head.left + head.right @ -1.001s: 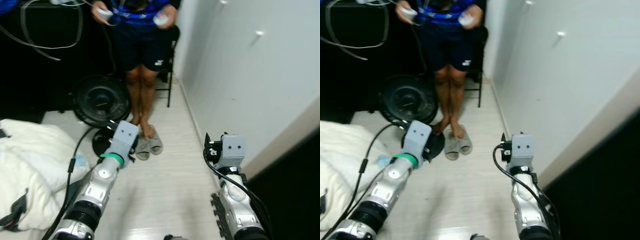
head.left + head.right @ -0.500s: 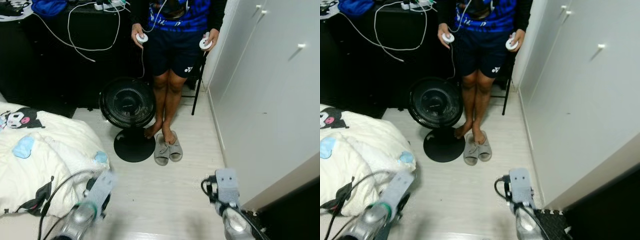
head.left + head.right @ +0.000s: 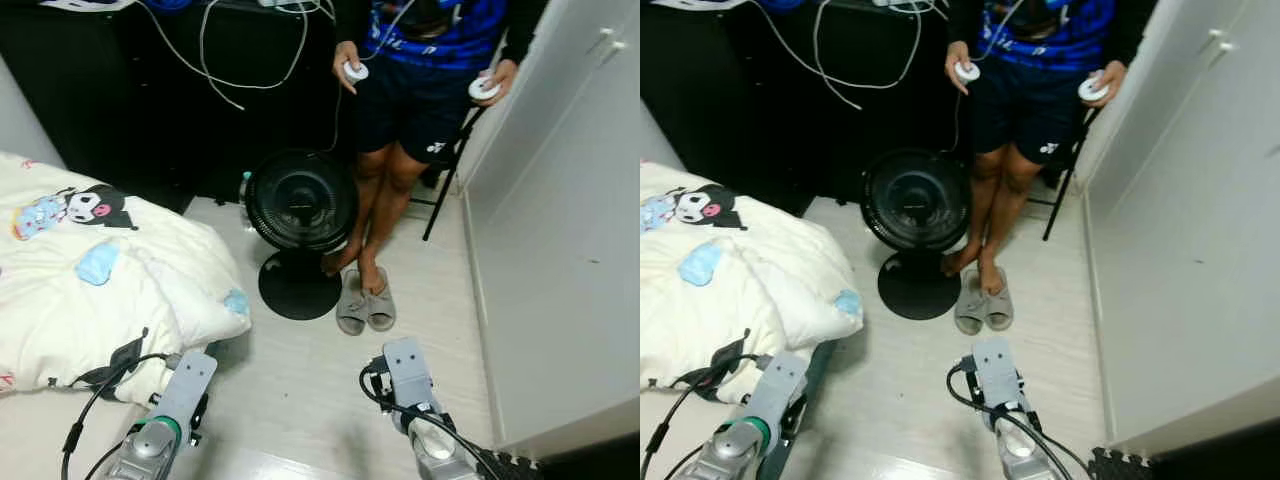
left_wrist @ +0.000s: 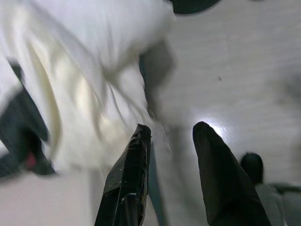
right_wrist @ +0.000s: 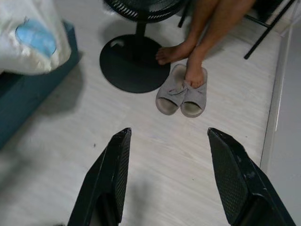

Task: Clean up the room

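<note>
Left pincer [image 4: 171, 134] hangs low over the pale floor [image 3: 300, 370], its two black fingers [image 4: 129, 165] spread with nothing between them, right beside the drooping edge of a white duvet [image 3: 90, 300] heaped on the bed; a black printed figure is on that duvet close to the arm. Ahead and to the right of it stands a black fan [image 3: 302, 200] on a round base. Right pincer [image 5: 167, 136] also hovers over bare floor, fingers [image 5: 230, 174] wide apart and empty. Straight ahead of it lie grey slippers [image 5: 183, 94], with one of a person's bare feet [image 5: 181, 59] on them; the person [image 3: 425, 70] holds two white controllers.
</note>
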### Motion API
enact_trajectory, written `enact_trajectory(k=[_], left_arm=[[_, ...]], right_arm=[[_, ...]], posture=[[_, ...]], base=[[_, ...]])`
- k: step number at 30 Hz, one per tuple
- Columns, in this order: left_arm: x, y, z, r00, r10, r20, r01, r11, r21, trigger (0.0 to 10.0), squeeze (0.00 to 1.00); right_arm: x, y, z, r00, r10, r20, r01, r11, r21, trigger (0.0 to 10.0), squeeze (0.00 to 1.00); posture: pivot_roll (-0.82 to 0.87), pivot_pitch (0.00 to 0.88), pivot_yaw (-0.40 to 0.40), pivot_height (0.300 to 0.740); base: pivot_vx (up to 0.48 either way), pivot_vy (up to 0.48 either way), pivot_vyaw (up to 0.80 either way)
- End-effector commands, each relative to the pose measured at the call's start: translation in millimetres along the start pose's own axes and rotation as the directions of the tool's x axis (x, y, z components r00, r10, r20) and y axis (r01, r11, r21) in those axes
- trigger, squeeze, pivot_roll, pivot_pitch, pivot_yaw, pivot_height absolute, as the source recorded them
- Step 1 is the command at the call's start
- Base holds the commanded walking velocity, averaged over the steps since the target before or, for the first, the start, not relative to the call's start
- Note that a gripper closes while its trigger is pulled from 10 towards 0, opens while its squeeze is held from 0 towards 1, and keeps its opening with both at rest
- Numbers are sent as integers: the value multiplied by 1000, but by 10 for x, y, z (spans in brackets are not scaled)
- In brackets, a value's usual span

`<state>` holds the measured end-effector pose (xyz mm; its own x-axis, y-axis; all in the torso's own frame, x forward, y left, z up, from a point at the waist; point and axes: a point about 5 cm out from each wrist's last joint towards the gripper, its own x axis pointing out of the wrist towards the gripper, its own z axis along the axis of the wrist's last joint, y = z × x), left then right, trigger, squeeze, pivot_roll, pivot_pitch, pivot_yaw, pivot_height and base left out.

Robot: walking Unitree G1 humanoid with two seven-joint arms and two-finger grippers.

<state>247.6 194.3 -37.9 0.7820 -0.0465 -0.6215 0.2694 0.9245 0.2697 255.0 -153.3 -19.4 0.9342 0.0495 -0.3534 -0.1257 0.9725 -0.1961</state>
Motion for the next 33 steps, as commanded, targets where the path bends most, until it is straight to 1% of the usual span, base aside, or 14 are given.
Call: enact_trajectory(k=[1, 3, 6, 7, 8, 10, 13, 14, 15, 17, 18, 21, 26, 33], left_arm=[[35, 0, 138, 999, -15, 46, 15, 1000, 8, 10000, 0], [91, 36, 407, 992, -27, 126, 25, 1000, 13, 10000, 0], [107, 50, 512, 987, -29, 159, 28, 1000, 9, 10000, 0], [127, 76, 690, 976, -26, 214, 29, 999, -13, 10000, 0], [147, 155, 1042, 951, 12, 309, 25, 993, -117, 10000, 0], [147, 155, 1042, 951, 12, 309, 25, 993, -117, 10000, 0], [145, 204, 1240, 933, 41, 358, 20, 986, -166, 10000, 0], [131, 246, 1456, 910, 68, 409, 23, 977, -214, 10000, 0], [131, 246, 1456, 910, 68, 409, 23, 977, -214, 10000, 0], [55, 302, 1921, 849, 114, 515, 36, 961, -273, 10000, 0], [55, 302, 1921, 849, 114, 515, 36, 961, -273, 10000, 0], [-71, 346, 2274, 786, 131, 604, 62, 955, -289, 10000, 0], [-216, 450, 2534, 723, 159, 672, 67, 952, -297, 10000, 0], [-340, 572, 2671, 684, 212, 698, -12, 960, -280, 10000, 0]], right_arm=[[-57, -63, -113, 998, -43, -39, 44, 999, 27, 10000, 0], [-71, -135, -137, 995, -85, -44, 87, 995, 42, 10000, 0], [-73, -159, -140, 994, -100, -44, 102, 994, 48, 10000, 0], [-67, -190, -119, 992, -119, -31, 121, 991, 63, 10000, 0], [-52, -234, -62, 990, -142, 1, 142, 986, 93, 10000, 0], [-52, -234, -62, 990, -142, 1, 142, 986, 93, 10000, 0], [-44, -249, -30, 989, -147, 21, 144, 984, 105, 10000, 0], [-36, -262, 3, 988, -146, 41, 141, 984, 111, 10000, 0], [-36, -262, 3, 988, -146, 41, 141, 984, 111, 10000, 0], [-11, -312, 61, 986, -153, 65, 144, 982, 124, 10000, 0], [-11, -312, 61, 986, -153, 65, 144, 982, 124, 10000, 0], [15, -360, 111, 981, -173, 82, 162, 978, 129, 10000, 0], [42, -352, 174, 978, -180, 109, 165, 978, 129, 10000, 0], [74, -366, 272, 972, -176, 156, 156, 979, 131, 10000, 0]], posture=[[-54, 20, 69, 740], [-68, 16, 97, 740], [-70, 16, 100, 740], [-76, 17, 104, 740], [-81, 18, 103, 740], [-81, 18, 103, 740], [-81, 19, 102, 740], [-80, 21, 95, 740], [-80, 21, 95, 740], [-77, 19, 90, 740], [-77, 19, 90, 740], [-66, 13, 96, 740], [-58, 6, 91, 740], [-45, 0, 88, 740]], base=[[0, 0, 0], [0, 0, 0], [0, 0, 0], [0, 0, 0], [0, 0, 0], [0, 0, 0], [0, 0, 0], [0, 0, -775], [0, 0, -775], [0, 0, -800], [0, 0, -800], [0, 0, -800], [0, 0, -160], [0, 0, 0]])
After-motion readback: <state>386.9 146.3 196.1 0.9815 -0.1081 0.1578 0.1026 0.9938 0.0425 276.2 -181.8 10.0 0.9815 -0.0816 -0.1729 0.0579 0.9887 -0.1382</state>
